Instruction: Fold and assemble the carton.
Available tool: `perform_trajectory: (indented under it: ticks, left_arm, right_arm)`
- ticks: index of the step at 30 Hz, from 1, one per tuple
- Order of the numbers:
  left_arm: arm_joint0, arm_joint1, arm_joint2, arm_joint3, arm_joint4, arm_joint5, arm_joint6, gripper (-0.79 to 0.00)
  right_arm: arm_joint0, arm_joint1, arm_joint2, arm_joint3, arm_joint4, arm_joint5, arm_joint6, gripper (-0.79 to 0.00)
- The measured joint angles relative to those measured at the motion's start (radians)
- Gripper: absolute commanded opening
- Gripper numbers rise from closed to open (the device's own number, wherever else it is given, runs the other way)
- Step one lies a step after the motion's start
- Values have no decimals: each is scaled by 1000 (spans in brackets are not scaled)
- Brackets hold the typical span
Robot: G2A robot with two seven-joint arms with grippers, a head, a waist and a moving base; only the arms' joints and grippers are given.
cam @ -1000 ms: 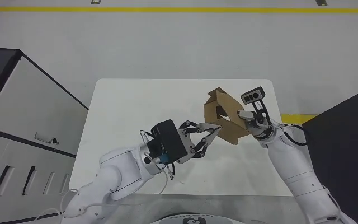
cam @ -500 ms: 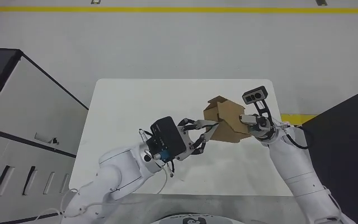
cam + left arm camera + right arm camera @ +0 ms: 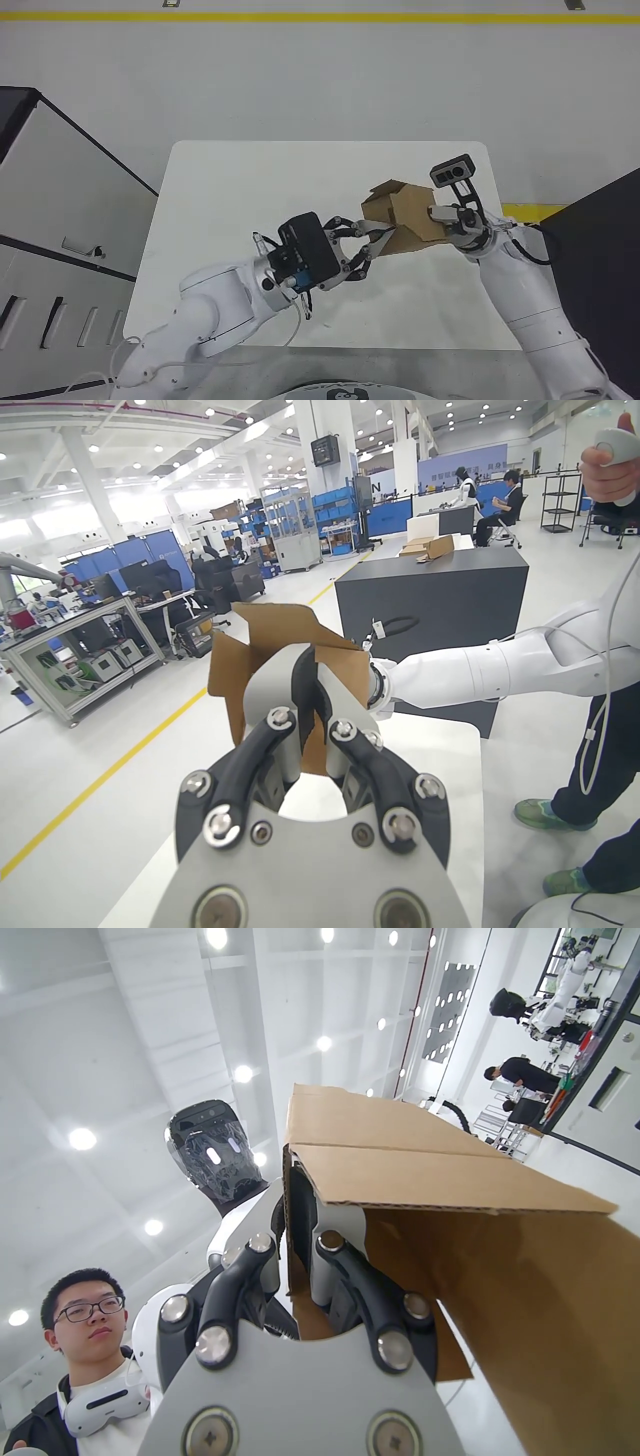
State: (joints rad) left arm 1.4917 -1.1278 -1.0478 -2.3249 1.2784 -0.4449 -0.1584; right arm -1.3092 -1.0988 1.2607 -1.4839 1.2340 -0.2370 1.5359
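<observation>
Top view: carton point(image 3: 405, 212) over the right half of the white table point(image 3: 230, 200), pinched between both arms. Left gripper point(image 3: 374, 240) clenched on its near-left wall, right gripper point(image 3: 436, 215) clenched on the opposite end. Long axis along that line, open flap point(image 3: 382, 190) on the far side.

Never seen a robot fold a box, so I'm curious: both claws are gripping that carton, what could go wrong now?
The left claw and right claw each pinch one thin wall on opposite sides of the carton; uneven pulling or twisting could tear or crease the cardboard. The flaps are loose and unfolded, so if either grip slips, the half-formed carton might sag or collapse.
</observation>
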Motion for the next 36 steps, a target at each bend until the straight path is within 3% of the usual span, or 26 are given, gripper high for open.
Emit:
perform_trajectory:
  ticks: [36]
  left_arm:
    - [21,-1,-11,-3,-52,1,48,-785]
  right_arm:
    - [-9,-17,23,43,-17,20,-33,-785]
